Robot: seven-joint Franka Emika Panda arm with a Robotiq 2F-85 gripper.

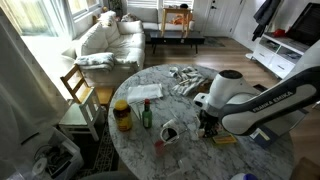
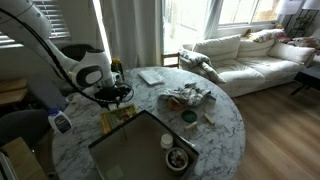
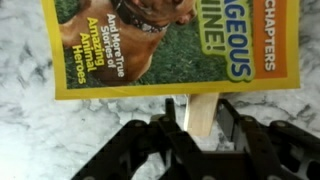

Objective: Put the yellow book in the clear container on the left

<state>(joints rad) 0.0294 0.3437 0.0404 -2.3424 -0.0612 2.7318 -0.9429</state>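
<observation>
Yellow book (image 3: 170, 50) lies flat on the marble table (image 3: 60, 130), its near edge just ahead of my jaws in the wrist view, cover up with the dog picture showing. My jaws stand part-way, neither wide nor closed. A pale strip (image 3: 200, 112) runs from the book's edge down between them. I cannot tell what that strip is, or whether I am pinching it.

In both exterior views the book (image 1: 226, 140) (image 2: 117, 116) sits well in from the table edge on my arm's side. The clear container (image 1: 145, 92) (image 2: 150, 77) lies right beside it, and a white jar and a small pot are already in it.

The risks, as I judge them:
- The book is thin and flat on stone, so my jaws may close on the strip or the cover alone. It could then fan open, droop or slip out.
- Pressing down for a better bite could push the book along the marble.
- The amber jar (image 1: 122, 116) and green bottle (image 1: 147, 116) stand away from the container. A low or swinging carry could knock them over.
- The container looks much larger than the book, but a skewed release could leave it propped on the rim.
</observation>
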